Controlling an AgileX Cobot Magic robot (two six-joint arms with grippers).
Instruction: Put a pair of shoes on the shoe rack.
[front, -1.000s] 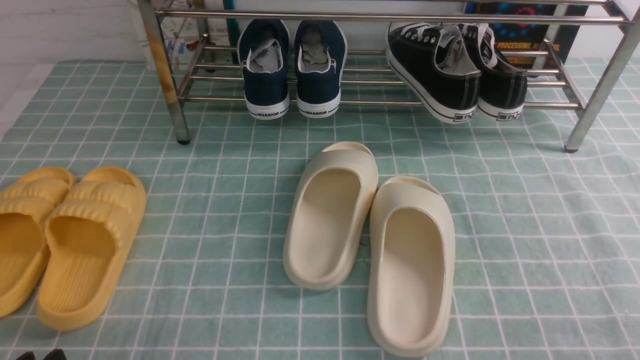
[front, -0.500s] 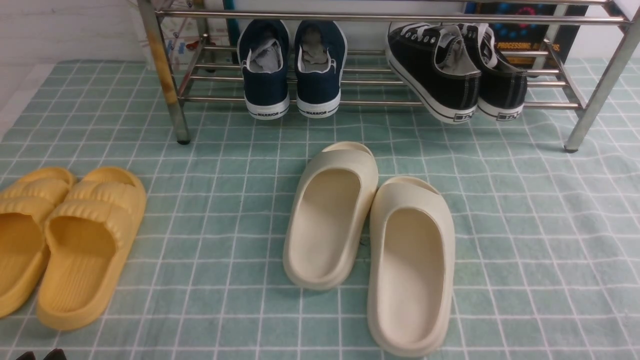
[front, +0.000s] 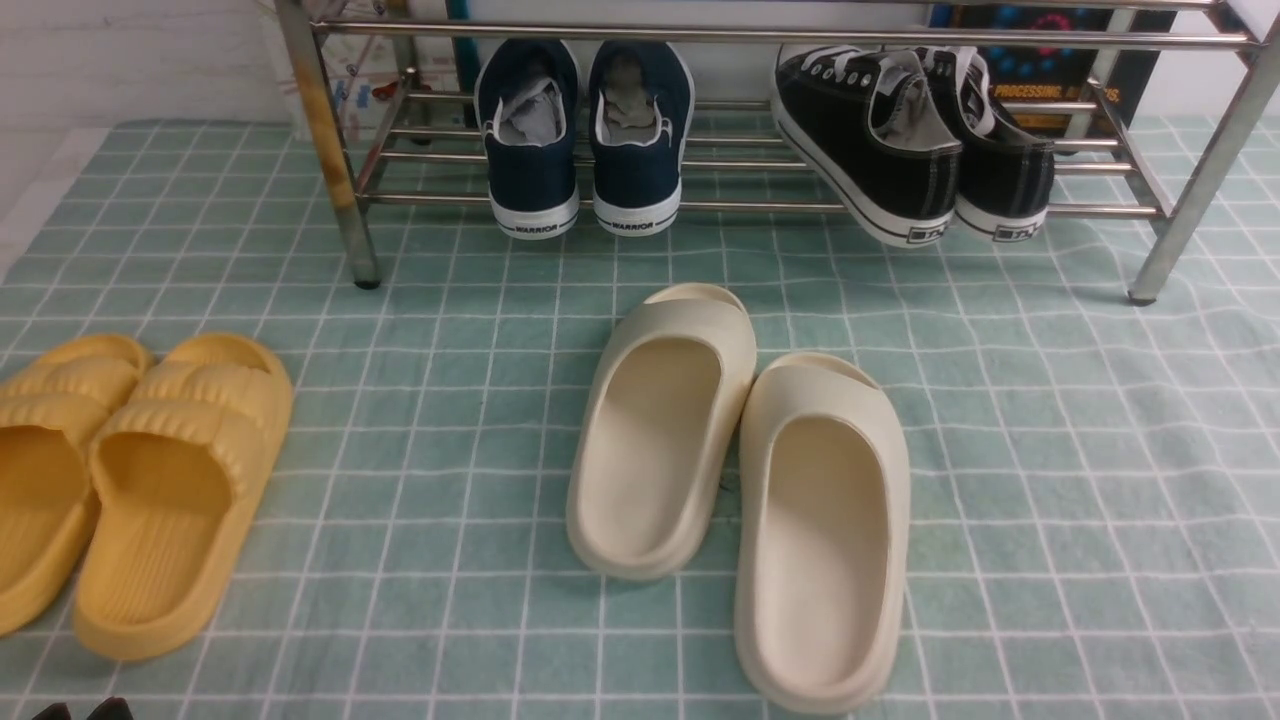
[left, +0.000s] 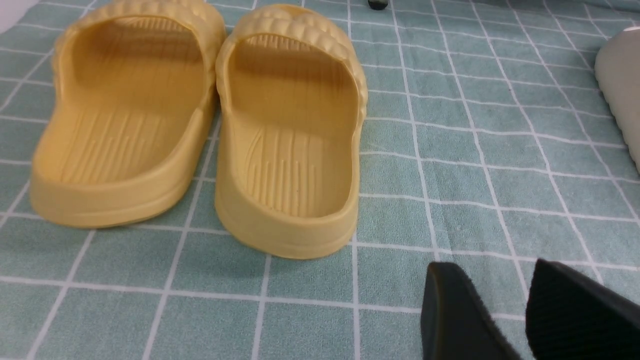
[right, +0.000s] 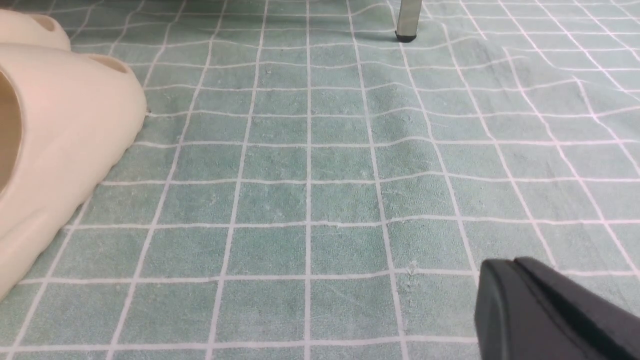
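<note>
Black canvas lace-up sneakers (front: 915, 140) sit on steel-tube shoe rack (front: 1195, 190), left one tilted, heel overhanging front bar. Placement looks done; remaining step likely retreat.

Left hand (left: 520, 312): narrow gap, empty, low over green checked tabletop cloth (front: 1050, 420). Right hand (right: 545, 310): shut, empty.

Keep both hands clear of cream foam slides (front: 740, 480).

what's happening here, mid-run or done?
Nothing is being handled. The black sneakers sit on the shoe rack beside a navy pair, one black shoe tilted against the other. The left gripper is empty, jaws slightly apart, near the yellow slides; the right gripper is over bare mat.
</note>
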